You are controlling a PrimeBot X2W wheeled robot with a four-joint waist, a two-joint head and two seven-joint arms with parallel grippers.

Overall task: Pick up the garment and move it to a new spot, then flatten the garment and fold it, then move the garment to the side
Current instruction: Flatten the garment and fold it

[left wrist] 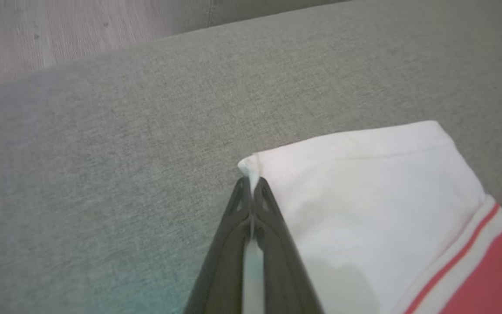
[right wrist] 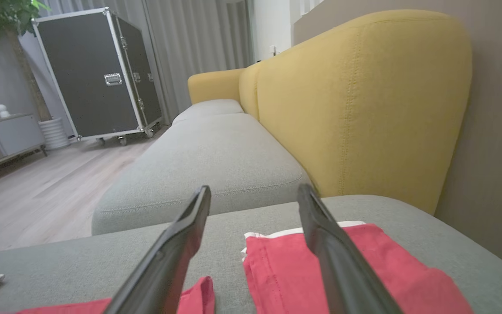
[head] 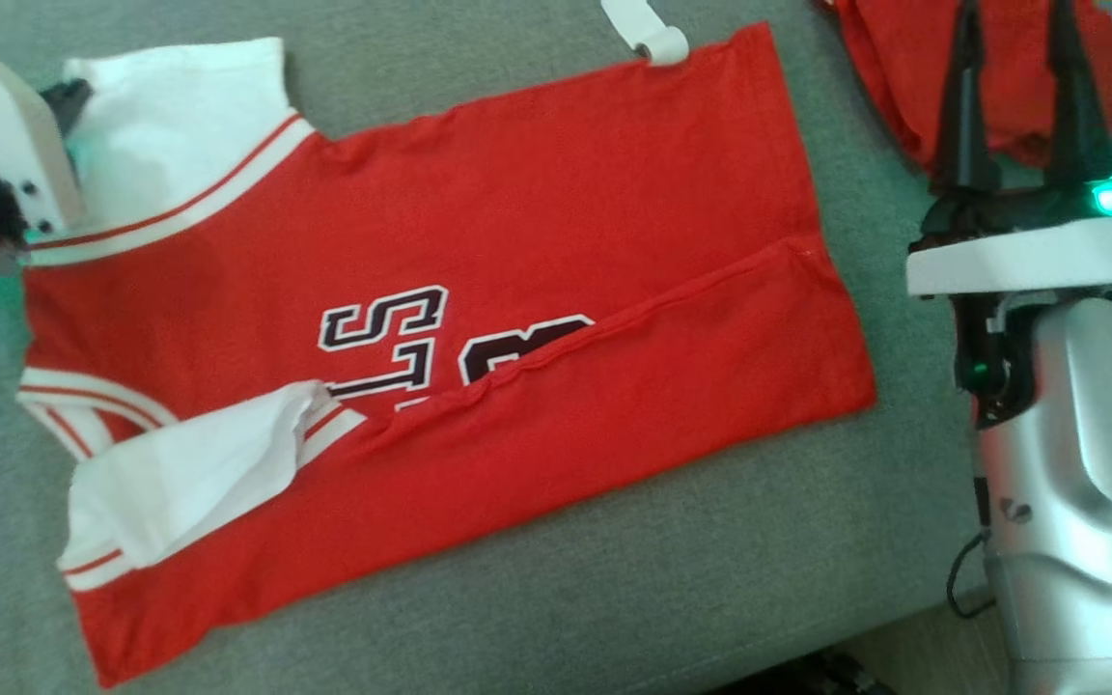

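Across the grey cushion (head: 614,579) in your head view, the garment (head: 537,222), a red jersey with white sleeves and black-and-white lettering, lies spread flat, sleeves toward the cushion's left edge and hem toward its right. Its near long side is folded up over the front and covers part of the lettering. Your left gripper (head: 71,97) sits at the far sleeve (head: 180,125) by the left edge, mostly hidden behind its pale wrist housing. Your right gripper (head: 1014,29) hovers near the cushion's far right corner over a second red cloth (head: 1010,97), jaws spread and holding nothing. A small white strip (head: 648,29) curls at the garment's far edge, and pale floor (head: 903,656) shows past the cushion's near right corner. From the left wrist, you see the two dark fingers (left wrist: 277,226) pressed together on the corner of the white sleeve, a pinch of fabric poking out at the tips; the rest of the sleeve lies flat on the woven grey cushion, with wood-grain floor beyond its far edge. From the right wrist, the fingers stand well apart above the red cloth, which rests near the cushion's back edge. Beyond it runs a sofa with more grey seat cushions (right wrist: 216,157) and a yellow backrest (right wrist: 364,100) against a wall. Further off stand a black flight case (right wrist: 98,74) on castors, pale curtains (right wrist: 198,35), a leafy plant (right wrist: 2,13) and a low shelf (right wrist: 2,135).
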